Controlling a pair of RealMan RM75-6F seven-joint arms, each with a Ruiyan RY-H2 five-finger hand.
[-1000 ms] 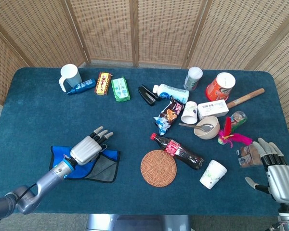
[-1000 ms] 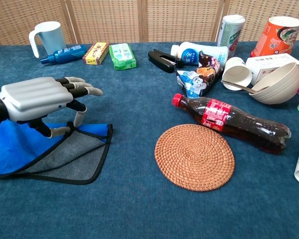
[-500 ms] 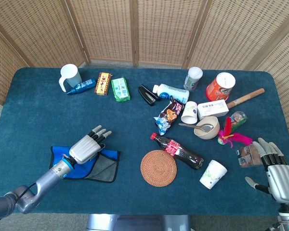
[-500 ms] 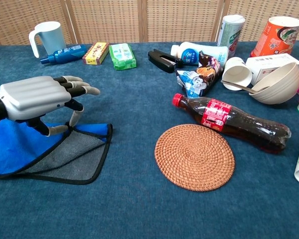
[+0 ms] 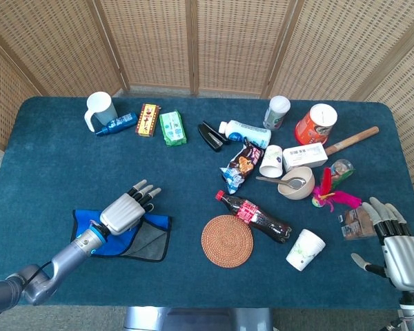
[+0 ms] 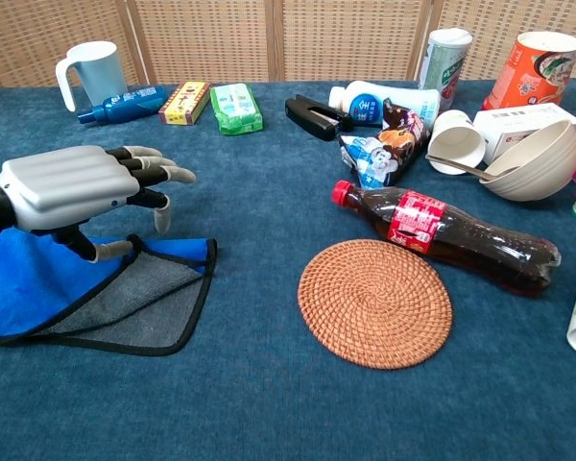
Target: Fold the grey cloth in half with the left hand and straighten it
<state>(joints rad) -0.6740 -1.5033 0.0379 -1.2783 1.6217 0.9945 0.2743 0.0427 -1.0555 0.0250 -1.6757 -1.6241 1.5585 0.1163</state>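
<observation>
One fold is apparently made: grey cloth [image 6: 125, 303] lies doubled, edges uneven; left hand [image 6: 72, 187] hovers above, fingers spread, empty; straightening remains.

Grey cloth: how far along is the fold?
Done: the grey cloth lies doubled over, blue face on top and a grey triangle showing at its right end. In hand: the left hand hovers over it, fingers spread, holding nothing. Left: straightening, since the edges do not line up. The right hand rests idle.
</observation>
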